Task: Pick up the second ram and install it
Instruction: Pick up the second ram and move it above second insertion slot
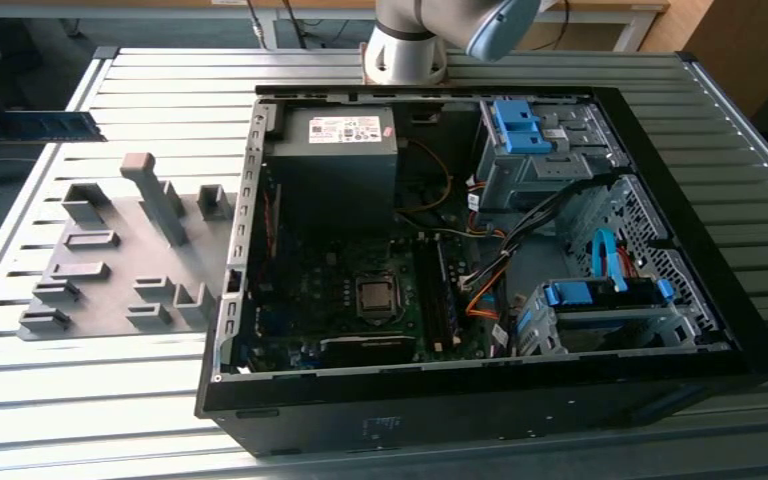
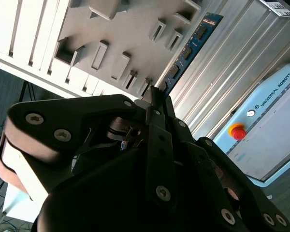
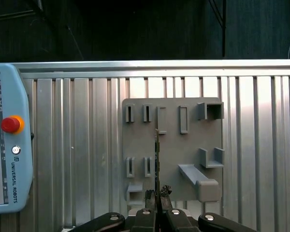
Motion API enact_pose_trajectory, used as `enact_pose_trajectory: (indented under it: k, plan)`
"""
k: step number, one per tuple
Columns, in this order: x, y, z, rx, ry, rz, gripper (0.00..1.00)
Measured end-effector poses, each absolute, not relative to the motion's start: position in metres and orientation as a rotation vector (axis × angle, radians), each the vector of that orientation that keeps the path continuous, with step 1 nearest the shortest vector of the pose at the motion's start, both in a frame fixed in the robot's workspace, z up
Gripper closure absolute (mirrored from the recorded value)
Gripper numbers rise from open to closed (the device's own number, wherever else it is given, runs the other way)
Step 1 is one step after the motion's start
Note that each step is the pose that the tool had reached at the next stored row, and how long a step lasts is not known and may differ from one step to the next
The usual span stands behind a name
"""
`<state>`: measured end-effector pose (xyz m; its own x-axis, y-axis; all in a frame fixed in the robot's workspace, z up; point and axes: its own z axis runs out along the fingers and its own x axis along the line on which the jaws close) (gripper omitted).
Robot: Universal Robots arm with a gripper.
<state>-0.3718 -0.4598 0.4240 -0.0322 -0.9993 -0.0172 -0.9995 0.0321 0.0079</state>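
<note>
My gripper [image 3: 157, 194] is clamped on the second ram [image 2: 188, 47], which projects edge-on past my fingertips [image 2: 157, 101], apparently clear of the grey fixture plate [image 3: 174, 150] for carrying.

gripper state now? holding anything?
gripper: closed on the second ram, gripped partway along its length, over the grey fixture plate.

Gripper [image 3: 157, 194] fingers [image 3: 165, 190] tight on the second ram [image 3: 157, 154]; arm base [image 1: 404, 45] upright
</note>
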Motion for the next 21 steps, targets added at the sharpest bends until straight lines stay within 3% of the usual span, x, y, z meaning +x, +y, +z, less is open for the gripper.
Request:
enact_pose_trajectory:
  k: [21]
  plan:
    - [-0.357,-0.460,0.424,-2.181,2.252,0.028,0.86]
